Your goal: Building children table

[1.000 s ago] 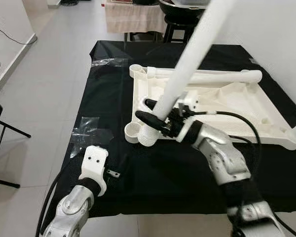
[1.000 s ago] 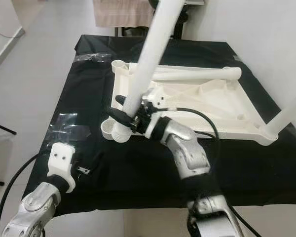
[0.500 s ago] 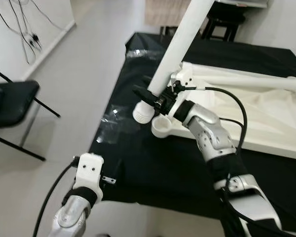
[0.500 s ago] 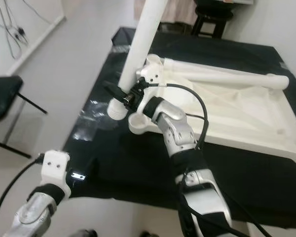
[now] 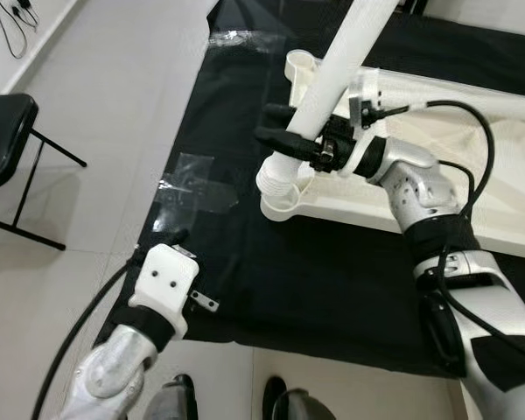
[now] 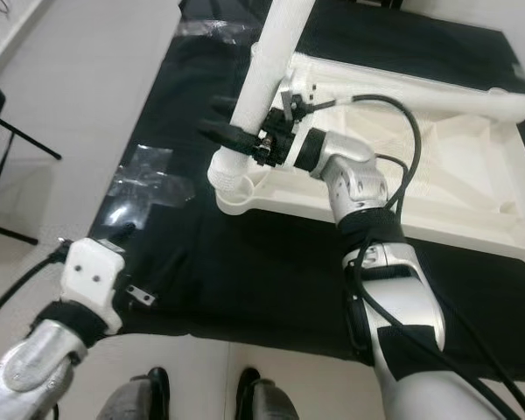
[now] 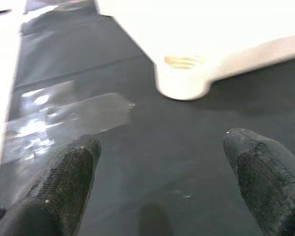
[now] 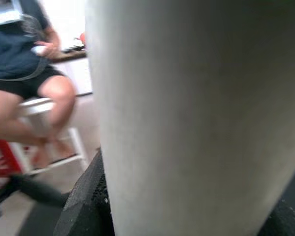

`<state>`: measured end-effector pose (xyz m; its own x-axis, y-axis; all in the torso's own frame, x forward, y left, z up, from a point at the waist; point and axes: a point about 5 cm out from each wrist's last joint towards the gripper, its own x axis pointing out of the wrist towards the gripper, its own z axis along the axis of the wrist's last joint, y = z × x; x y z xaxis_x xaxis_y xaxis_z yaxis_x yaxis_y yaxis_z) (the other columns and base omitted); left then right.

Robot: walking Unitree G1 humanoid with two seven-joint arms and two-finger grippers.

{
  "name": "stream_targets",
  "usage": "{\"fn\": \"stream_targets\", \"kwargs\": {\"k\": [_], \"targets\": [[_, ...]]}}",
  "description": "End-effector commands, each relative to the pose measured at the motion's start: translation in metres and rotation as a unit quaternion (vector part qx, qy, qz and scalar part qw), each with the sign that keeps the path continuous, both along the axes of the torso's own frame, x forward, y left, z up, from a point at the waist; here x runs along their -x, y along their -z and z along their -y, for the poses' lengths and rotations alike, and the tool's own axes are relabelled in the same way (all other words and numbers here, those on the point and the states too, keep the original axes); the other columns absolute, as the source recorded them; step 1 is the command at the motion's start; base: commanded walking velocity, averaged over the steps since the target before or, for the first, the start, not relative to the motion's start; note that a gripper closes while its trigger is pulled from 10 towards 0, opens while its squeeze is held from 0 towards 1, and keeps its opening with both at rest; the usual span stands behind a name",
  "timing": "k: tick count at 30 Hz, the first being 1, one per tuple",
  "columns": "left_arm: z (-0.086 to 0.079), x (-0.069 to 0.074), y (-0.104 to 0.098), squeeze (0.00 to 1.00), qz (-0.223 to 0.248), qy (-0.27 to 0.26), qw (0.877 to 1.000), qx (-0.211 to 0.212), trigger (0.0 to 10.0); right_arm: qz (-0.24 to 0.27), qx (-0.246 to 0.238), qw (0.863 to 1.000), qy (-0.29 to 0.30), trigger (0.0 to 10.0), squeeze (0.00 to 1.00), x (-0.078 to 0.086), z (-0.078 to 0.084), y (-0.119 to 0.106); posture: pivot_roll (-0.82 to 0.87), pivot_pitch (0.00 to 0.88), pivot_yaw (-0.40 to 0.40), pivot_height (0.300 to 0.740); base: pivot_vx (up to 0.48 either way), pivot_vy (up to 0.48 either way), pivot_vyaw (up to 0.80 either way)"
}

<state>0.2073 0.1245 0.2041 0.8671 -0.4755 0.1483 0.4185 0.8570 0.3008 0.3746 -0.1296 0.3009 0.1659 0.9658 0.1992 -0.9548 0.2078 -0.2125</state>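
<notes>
My right gripper (image 5: 284,140) has the table leg (image 5: 332,70) clamped with its threaded end just above the corner socket (image 5: 280,206) of the upturned tabletop (image 6: 437,175) on the mat (image 5: 271,280), plastic wrap (image 5: 192,188) to the left, left gripper (image 7: 162,196) nearer me.

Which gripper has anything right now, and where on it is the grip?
The right gripper clamps the white table leg near its threaded lower end, just above the corner socket. The left gripper is open over the black cloth, holding nothing.
</notes>
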Motion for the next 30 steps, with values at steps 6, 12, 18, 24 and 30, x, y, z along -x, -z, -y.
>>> {"fn": "stream_targets", "kwargs": {"k": [6,12,18,24,30], "targets": [[-0.003,0.012,-0.011,0.0,0.0,0.018,1.0,-0.013,10.0,0.013,0.024,0.999,-0.033,10.0,0.0,0.0,0.005,-0.006,0.23,0.464,-0.106,0.74,0.0,0.0,0.0],[-0.005,0.015,-0.021,0.0,0.003,0.016,0.999,-0.029,10.0,0.028,0.047,0.998,-0.016,10.0,0.0,-0.006,-0.005,-0.013,0.23,0.48,-0.12,0.74,0.0,0.0,0.0],[-0.003,0.017,-0.021,0.0,0.0,0.018,0.999,-0.028,10.0,0.02,0.064,0.997,-0.029,10.0,0.0,-0.007,-0.011,-0.011,0.22,0.491,-0.128,0.74,0.0,0.0,0.0],[-0.001,0.02,-0.022,0.0,-0.009,0.016,1.0,-0.025,10.0,0.009,0.1,0.993,-0.069,10.0,0.0,-0.005,-0.015,-0.009,0.22,0.508,-0.137,0.74,0.0,0.0,0.0],[-0.001,0.022,-0.023,0.0,-0.014,0.016,0.999,-0.027,10.0,0.021,0.147,0.984,-0.097,10.0,0.0,-0.002,-0.018,-0.008,0.23,0.514,-0.136,0.74,0.0,0.0,0.0]]}}
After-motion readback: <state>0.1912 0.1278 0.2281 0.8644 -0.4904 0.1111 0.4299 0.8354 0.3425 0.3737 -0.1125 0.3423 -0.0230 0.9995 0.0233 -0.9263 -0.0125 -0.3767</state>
